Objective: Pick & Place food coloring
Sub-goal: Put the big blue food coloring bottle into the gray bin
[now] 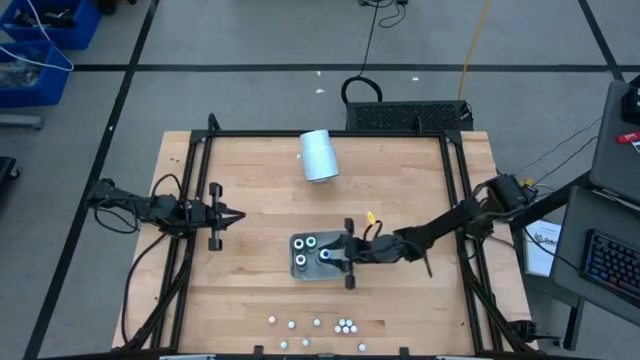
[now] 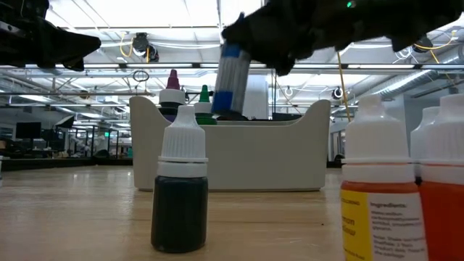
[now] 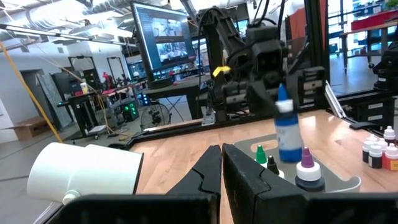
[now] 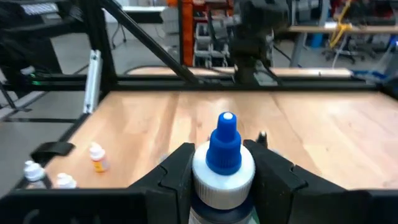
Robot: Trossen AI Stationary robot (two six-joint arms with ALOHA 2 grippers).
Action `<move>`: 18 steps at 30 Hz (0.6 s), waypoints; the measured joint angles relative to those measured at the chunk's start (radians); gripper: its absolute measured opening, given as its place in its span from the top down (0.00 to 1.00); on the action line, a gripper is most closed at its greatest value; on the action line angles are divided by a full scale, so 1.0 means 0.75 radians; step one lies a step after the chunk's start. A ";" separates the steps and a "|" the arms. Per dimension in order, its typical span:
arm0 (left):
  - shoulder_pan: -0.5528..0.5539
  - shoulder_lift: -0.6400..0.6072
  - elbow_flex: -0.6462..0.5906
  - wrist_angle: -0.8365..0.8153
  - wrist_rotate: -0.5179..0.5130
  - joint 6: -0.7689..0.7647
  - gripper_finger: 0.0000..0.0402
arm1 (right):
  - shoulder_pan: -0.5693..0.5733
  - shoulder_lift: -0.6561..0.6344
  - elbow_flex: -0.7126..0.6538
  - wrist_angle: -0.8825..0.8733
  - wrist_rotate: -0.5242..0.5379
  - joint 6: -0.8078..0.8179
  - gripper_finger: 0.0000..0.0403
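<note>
Now the right gripper (image 4: 219, 171) lowers a blue-capped bottle (image 4: 222, 163), fingers clamped on it, over the tray (image 1: 301, 268) at six o'clock; next, release. Left gripper (image 1: 238, 216) idles shut.

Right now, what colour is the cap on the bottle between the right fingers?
Blue, with a white collar beneath it. The bottle shows best in the right wrist view.
</note>
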 joint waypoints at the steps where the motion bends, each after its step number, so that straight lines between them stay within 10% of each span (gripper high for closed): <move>1: 0.000 0.000 0.000 0.000 0.000 0.000 0.94 | -0.008 0.018 0.008 0.000 -0.003 0.012 0.71; 18: 0.000 0.000 0.000 -0.002 0.000 0.010 0.94 | -0.054 0.147 0.028 0.043 -0.065 0.134 0.73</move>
